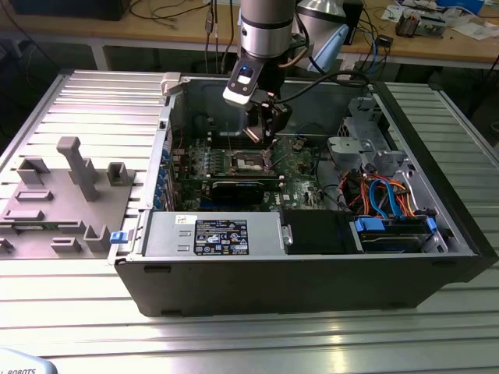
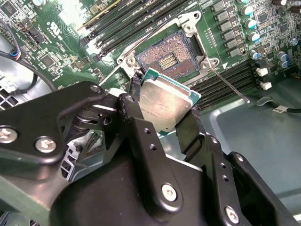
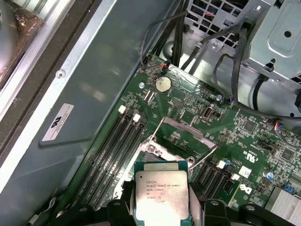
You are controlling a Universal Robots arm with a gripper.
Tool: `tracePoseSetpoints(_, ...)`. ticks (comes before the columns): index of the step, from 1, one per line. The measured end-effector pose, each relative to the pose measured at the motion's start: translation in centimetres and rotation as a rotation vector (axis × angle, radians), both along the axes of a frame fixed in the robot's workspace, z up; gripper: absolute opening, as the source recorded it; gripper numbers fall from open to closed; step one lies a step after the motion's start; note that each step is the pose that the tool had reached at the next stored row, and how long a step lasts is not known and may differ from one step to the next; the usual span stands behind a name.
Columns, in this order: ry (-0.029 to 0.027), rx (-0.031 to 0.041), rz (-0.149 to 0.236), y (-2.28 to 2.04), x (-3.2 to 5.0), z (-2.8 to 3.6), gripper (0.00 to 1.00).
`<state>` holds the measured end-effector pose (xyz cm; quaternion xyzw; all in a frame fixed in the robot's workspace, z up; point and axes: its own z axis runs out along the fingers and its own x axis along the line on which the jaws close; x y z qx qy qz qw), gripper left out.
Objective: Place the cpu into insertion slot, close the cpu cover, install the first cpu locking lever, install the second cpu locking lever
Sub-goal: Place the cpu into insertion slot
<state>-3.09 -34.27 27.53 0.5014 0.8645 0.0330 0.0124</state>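
My gripper (image 2: 165,96) is shut on the cpu (image 2: 165,104), a flat square chip with a silver-grey top and green edges, pinched by two opposite sides. It hangs tilted, a little above and beside the insertion slot (image 2: 168,55), whose gold contact field lies bare. In the first wrist view the cpu (image 3: 162,190) sits between the fingers, with the cpu cover (image 3: 190,130) standing open beyond the slot. Two thin locking levers (image 2: 230,87) stick out unlatched beside the slot. In the exterior view the gripper (image 1: 267,156) hovers over the slot (image 1: 248,162) inside the open computer case.
Long black memory slots (image 2: 225,77) flank the slot on both sides. A coin battery (image 3: 162,84) and black cables (image 3: 178,42) lie beyond it. A power supply (image 1: 222,234), drive cage (image 1: 362,136) and coloured cables (image 1: 382,195) crowd the case. A grey fixture (image 1: 78,167) stands at the exterior view's left.
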Motion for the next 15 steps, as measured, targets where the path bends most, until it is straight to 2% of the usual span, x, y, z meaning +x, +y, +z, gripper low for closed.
tracePoseSetpoints(15, 0.0, 0.0, -0.019, 0.0, 0.0, -0.02, 0.55)
